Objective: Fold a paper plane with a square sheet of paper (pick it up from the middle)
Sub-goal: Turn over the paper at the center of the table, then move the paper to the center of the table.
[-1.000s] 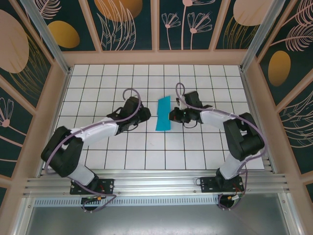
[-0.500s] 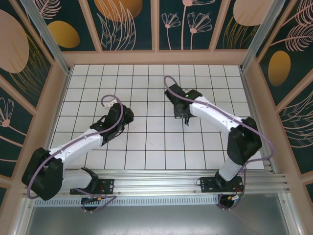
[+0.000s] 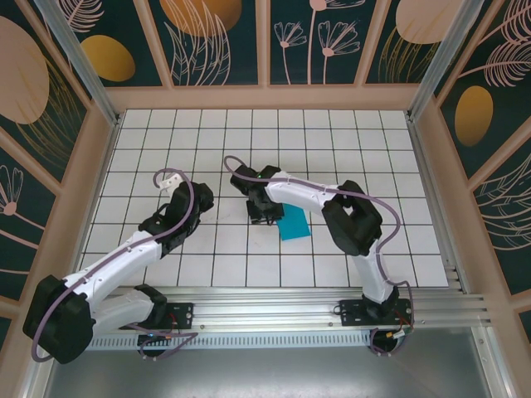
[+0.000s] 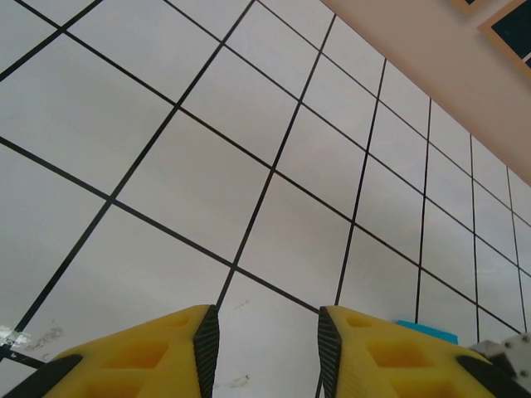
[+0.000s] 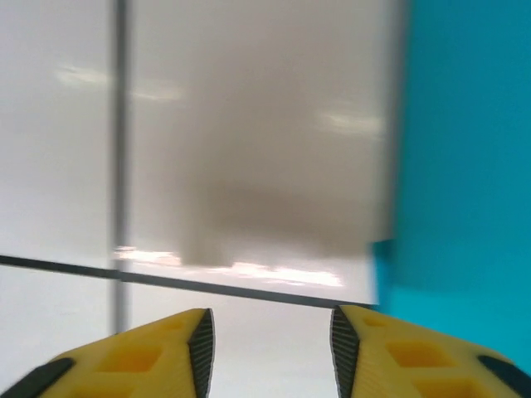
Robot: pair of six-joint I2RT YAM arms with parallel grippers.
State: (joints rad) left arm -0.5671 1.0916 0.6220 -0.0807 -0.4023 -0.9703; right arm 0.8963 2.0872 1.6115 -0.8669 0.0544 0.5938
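Quick rundown: the teal paper (image 3: 294, 226) is seen lying flat on the white gridded table (image 3: 166, 133), a bit right of centre and towards the near side. From above, a small 4-sided patch of it is shown, tilted a little against the grid lines. Its far-left part is tucked under the right arm (image 3: 309, 192), so the long axis and the way it points can't really be called (part of the shape is simply hidden).

The right gripper (image 5: 267, 344) is held low over the table, just left of the paper. In the right wrist view the 2 yellow fingers are parted by a moderate gap. Nothing is gripped between them, and bare tile is seen through the gap. The paper is placed off to the right of that gap, beyond the right-hand finger, with its straight edge running roughly up and down the picture. That shot is blurred, so touching or not can't be told.

The left gripper (image 4: 267, 336) is kept well apart from the paper, over the left-centre tiles. Its jaws are partly opened too and nothing is held. In the left wrist view a teal corner is caught low on the right.
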